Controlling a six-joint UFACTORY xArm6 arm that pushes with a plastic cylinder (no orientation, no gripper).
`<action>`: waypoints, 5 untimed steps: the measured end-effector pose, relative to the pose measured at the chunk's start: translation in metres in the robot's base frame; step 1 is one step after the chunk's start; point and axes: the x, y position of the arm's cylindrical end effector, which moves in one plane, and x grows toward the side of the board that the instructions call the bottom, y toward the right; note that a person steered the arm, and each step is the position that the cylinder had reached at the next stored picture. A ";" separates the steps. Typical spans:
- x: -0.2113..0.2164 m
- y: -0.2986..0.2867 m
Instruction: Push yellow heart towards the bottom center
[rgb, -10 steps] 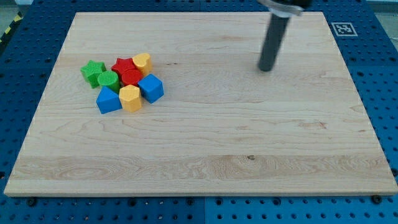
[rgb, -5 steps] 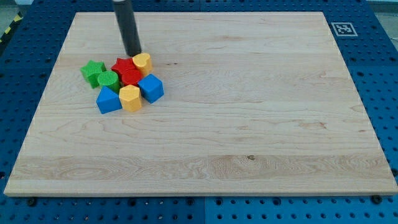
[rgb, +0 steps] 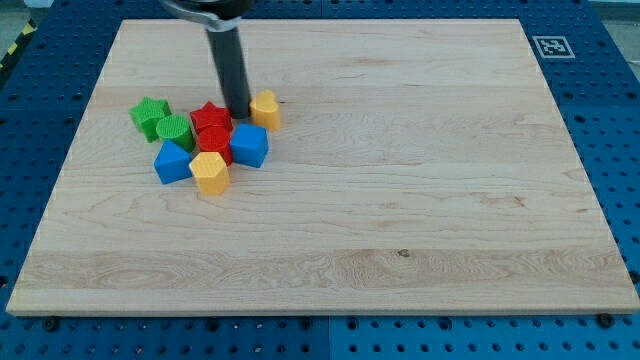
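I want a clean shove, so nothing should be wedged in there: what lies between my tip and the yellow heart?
Nothing. In the camera view my tip stands right against the view's left side of the yellow heart block, no block between them; the red star block lies on my tip's other side.

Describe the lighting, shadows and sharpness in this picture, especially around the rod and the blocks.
Camera view: even, soft light, no glare on the wooden board. The blocks cast only faint short shadows. The cluster looks sharp, the yellow heart crisp. The rod is slightly smeared near the view's top; my tip sits just left of the heart, beside the red star.
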 end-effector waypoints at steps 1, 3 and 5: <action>0.000 0.033; -0.006 0.123; 0.004 0.197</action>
